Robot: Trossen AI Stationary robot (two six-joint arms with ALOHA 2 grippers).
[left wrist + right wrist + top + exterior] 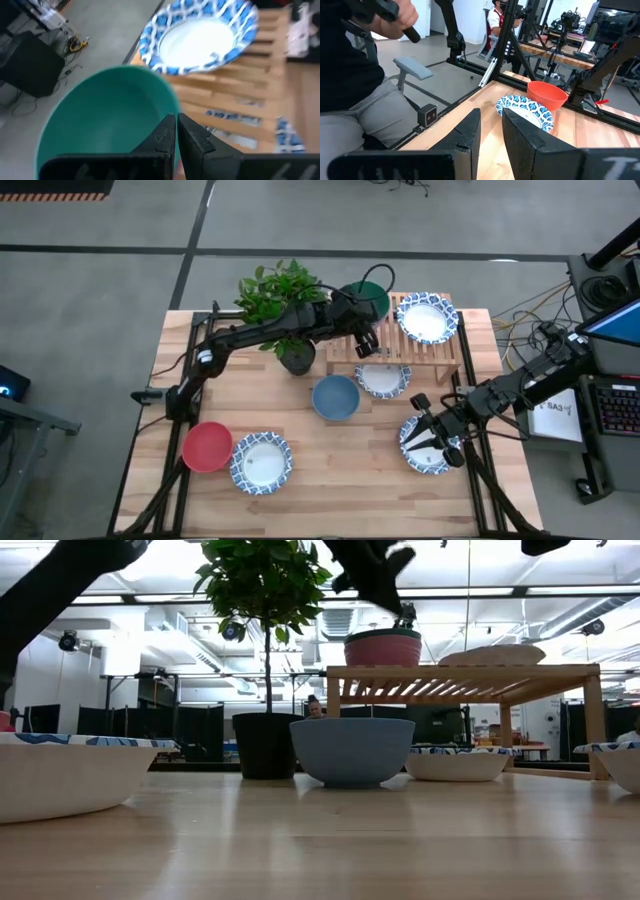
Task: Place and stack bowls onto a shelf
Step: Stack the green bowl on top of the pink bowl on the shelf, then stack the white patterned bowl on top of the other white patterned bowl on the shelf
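Left gripper (176,131) pinched shut beside green bowl (107,120), nested in pink bowl (383,647) on shelf (437,352); patterned bowl (426,317) empty alongside.

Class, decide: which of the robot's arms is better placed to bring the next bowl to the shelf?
Left, probably. The right gripper hovers over a patterned bowl just in front of the shelf; the left gripper, shut, is at the green bowl, near the blue one.

Right wrist camera. The right gripper (491,131) has its two dark fingers (468,131) slightly apart above the wooden tabletop (585,145). Beyond them a blue-patterned white bowl (525,112) lies just beside a red bowl (546,94). A seated person (355,75) occupies the room behind.
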